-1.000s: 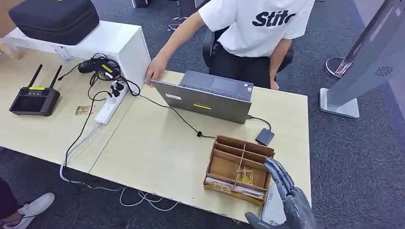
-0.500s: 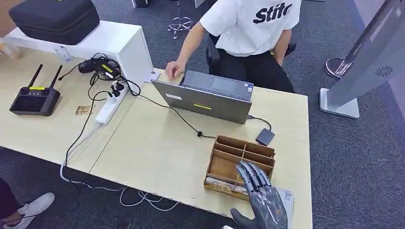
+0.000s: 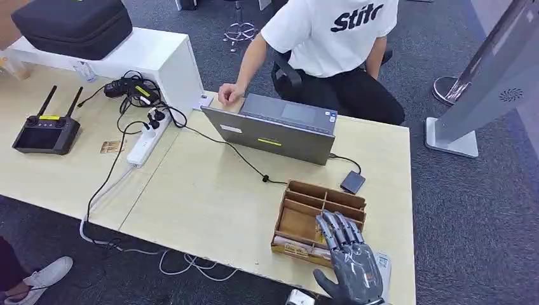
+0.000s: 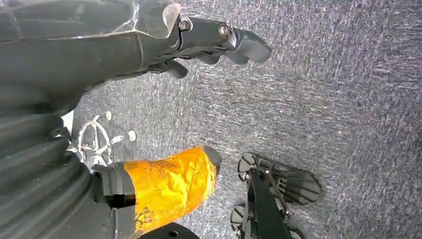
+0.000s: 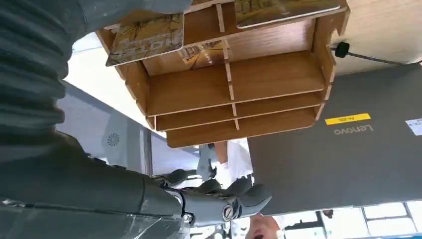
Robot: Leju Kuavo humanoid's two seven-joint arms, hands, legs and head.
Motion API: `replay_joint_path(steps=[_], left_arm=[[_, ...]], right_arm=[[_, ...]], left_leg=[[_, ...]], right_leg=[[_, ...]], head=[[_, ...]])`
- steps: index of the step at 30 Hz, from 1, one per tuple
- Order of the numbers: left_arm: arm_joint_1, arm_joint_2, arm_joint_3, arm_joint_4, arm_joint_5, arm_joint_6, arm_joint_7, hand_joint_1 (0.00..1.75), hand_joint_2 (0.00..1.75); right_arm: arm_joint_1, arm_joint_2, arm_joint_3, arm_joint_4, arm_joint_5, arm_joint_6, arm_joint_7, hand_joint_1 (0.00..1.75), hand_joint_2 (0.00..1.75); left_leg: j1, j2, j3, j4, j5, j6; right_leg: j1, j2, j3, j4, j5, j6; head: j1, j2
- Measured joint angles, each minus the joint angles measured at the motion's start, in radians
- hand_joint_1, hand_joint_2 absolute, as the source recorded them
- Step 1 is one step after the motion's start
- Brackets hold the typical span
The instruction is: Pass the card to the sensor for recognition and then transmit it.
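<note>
Since the cards (image 3: 309, 251) sit in the near slot of the wooden organizer (image 3: 320, 219), the right hand (image 3: 350, 264) hovers right over it, fingers (image 3: 337, 230) spread, holding nothing, probably lining up a grab. Farther back on the tabletop (image 3: 210, 190), the small dark sensor (image 3: 352, 182) waits beside the laptop (image 3: 274, 131); left hand (image 4: 149, 45) hangs over carpet, fingers apart and empty.

The right robot hand (image 3: 349, 264) now hangs over the near right part of the wooden organizer (image 3: 304, 219), fingers spread and stretched out above its front compartments; a second ago it was off past the box's right side, near the tabletop's right front corner. The person (image 3: 330, 44) at the far edge still sits in about the same place, their hand (image 3: 227, 95) still by the laptop's (image 3: 273, 130) far left corner
</note>
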Motion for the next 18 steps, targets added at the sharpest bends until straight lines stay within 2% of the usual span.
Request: replay_joint_path(steps=[8, 18], left_arm=[[0.000, -0.001, 0.002, -0.003, 0.008, 0.002, 0.001, 0.00, 1.75], [0.000, -0.002, 0.002, -0.006, 0.008, 0.002, 0.001, 0.00, 1.75]], right_arm=[[0.001, 0.000, -0.026, -0.001, 0.019, 0.000, 0.025, 0.00, 1.75], [0.002, 0.000, -0.033, -0.001, 0.019, 0.000, 0.026, 0.00, 1.75]], left_leg=[[0.000, 0.000, 0.000, 0.000, 0.000, 0.000], [0.000, 0.000, 0.000, 0.000, 0.000, 0.000]], right_leg=[[0.000, 0.000, 0.000, 0.000, 0.000, 0.000], [0.000, 0.000, 0.000, 0.000, 0.000, 0.000]], head=[[0.000, 0.000], [0.000, 0.000]])
